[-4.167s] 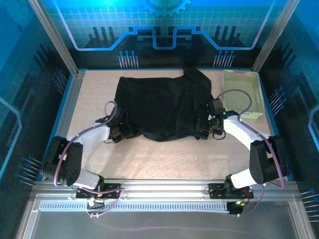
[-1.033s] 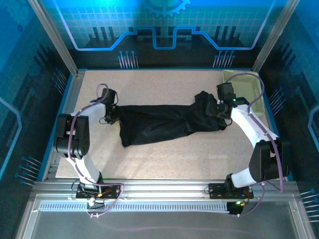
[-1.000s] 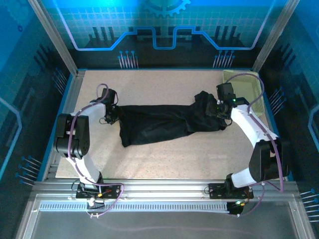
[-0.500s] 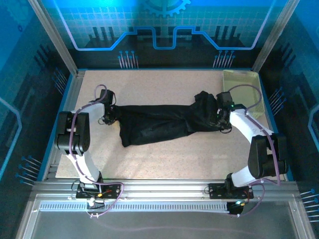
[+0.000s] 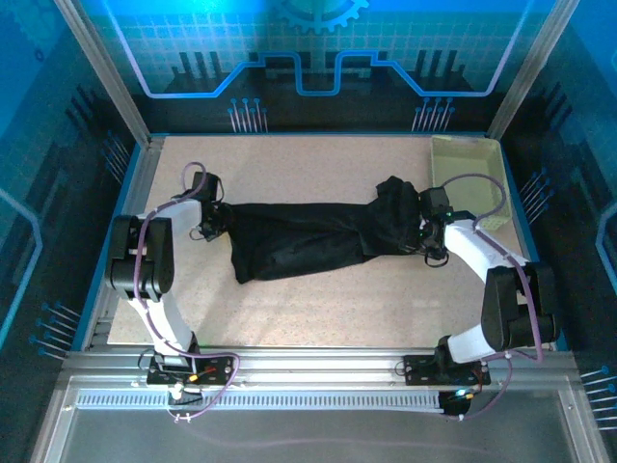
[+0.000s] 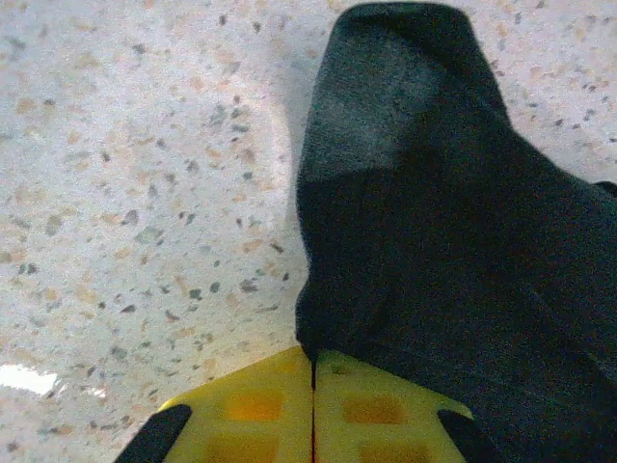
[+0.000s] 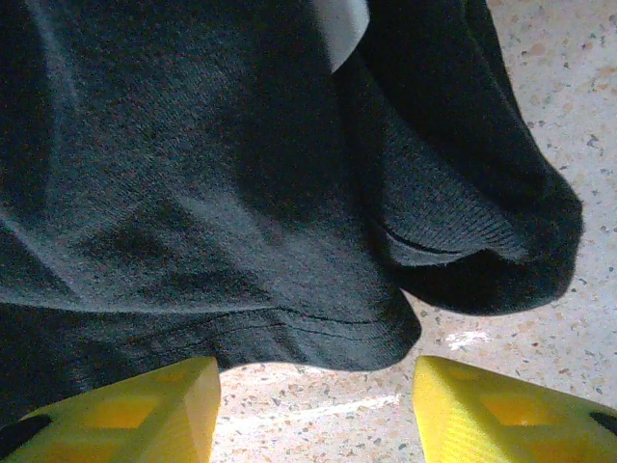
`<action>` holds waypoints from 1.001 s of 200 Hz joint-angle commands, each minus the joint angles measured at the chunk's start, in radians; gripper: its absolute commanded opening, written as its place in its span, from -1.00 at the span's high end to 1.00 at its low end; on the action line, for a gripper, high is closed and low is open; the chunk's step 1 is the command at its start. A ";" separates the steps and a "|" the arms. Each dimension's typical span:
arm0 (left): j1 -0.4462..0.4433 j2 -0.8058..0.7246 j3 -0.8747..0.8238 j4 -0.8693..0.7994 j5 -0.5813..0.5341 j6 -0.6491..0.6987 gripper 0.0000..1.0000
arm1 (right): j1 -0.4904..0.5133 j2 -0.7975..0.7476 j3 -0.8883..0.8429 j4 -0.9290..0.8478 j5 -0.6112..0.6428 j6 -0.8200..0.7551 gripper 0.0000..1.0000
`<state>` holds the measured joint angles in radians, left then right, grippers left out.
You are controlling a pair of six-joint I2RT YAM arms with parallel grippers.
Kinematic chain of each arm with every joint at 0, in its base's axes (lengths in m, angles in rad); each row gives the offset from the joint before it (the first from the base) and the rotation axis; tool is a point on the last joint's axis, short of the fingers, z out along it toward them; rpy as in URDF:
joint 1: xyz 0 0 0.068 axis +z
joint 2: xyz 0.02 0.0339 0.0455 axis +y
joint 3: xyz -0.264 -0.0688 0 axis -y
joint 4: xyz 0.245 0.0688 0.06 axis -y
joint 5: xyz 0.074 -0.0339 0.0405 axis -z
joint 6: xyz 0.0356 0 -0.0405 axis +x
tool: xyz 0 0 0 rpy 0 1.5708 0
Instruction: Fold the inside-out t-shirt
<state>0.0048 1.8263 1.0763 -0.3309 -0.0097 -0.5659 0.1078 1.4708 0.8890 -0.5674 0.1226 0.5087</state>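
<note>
The inside-out t-shirt (image 5: 308,241) is black and lies bunched in a long strip across the middle of the table. My left gripper (image 5: 214,224) is at its left end. In the left wrist view the yellow jaws (image 6: 311,362) are pressed together, with the t-shirt's (image 6: 434,241) edge running into the seam between them. My right gripper (image 5: 421,237) is at the heaped right end. Its yellow jaws (image 7: 316,371) stand apart over bare table, and the t-shirt's hem (image 7: 289,318) lies just ahead of them, untouched. A white label (image 7: 337,24) shows in the folds.
A pale yellow-green basket (image 5: 468,178) stands at the back right corner, just behind my right arm. Speckled tabletop (image 5: 318,309) lies bare in front of the shirt. Metal frame posts and blue walls close in the table.
The left jaws have closed on the shirt's left end. My right gripper is still at the shirt's right end. The shirt has stayed in its strip.
</note>
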 commanded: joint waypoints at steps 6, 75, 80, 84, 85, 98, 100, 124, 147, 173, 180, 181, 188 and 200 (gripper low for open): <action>0.005 -0.013 -0.017 0.038 0.033 0.026 0.90 | -0.017 0.022 -0.004 0.023 -0.011 0.007 -0.13; 0.006 -0.007 -0.015 0.039 0.040 0.026 0.95 | -0.026 0.069 0.011 0.014 0.071 0.011 -0.18; 0.007 -0.007 -0.015 0.039 0.040 0.026 0.95 | -0.028 0.072 0.013 0.013 0.072 0.013 -0.18; 0.007 -0.008 -0.015 0.039 0.041 0.026 0.95 | -0.029 0.075 0.013 0.015 0.071 0.013 -0.18; 0.007 -0.008 -0.015 0.039 0.041 0.026 0.95 | -0.030 0.076 0.013 0.015 0.071 0.013 -0.18; 0.008 -0.009 -0.015 0.039 0.040 0.026 0.96 | -0.034 0.084 0.013 0.022 0.067 0.013 -0.17; 0.008 -0.008 -0.015 0.039 0.040 0.025 0.96 | -0.035 0.085 0.013 0.022 0.066 0.012 -0.17; 0.009 -0.009 -0.015 0.039 0.043 0.027 0.96 | -0.036 0.095 0.014 0.035 0.051 0.010 -0.08; 0.010 -0.008 -0.015 0.039 0.045 0.025 0.97 | -0.036 0.091 0.015 0.037 0.053 0.008 0.05; 0.009 -0.007 -0.013 0.040 0.048 0.024 0.98 | -0.035 0.091 0.018 0.035 0.066 0.004 0.20; 0.009 -0.008 -0.013 0.040 0.049 0.024 0.98 | -0.036 0.092 0.019 0.033 0.069 0.004 0.23; 0.009 -0.008 -0.013 0.039 0.050 0.023 0.98 | -0.036 0.092 0.019 0.032 0.071 0.005 0.24; 0.009 -0.008 -0.013 0.039 0.050 0.023 0.98 | -0.036 0.092 0.019 0.035 0.071 0.004 0.28; 0.010 -0.010 -0.012 0.038 0.052 0.024 0.98 | -0.035 0.091 0.021 0.035 0.073 0.004 0.32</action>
<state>0.0059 1.8263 1.0760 -0.3008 0.0170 -0.5655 0.0883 1.5547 0.8898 -0.5373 0.1761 0.5095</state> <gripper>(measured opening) 0.052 0.357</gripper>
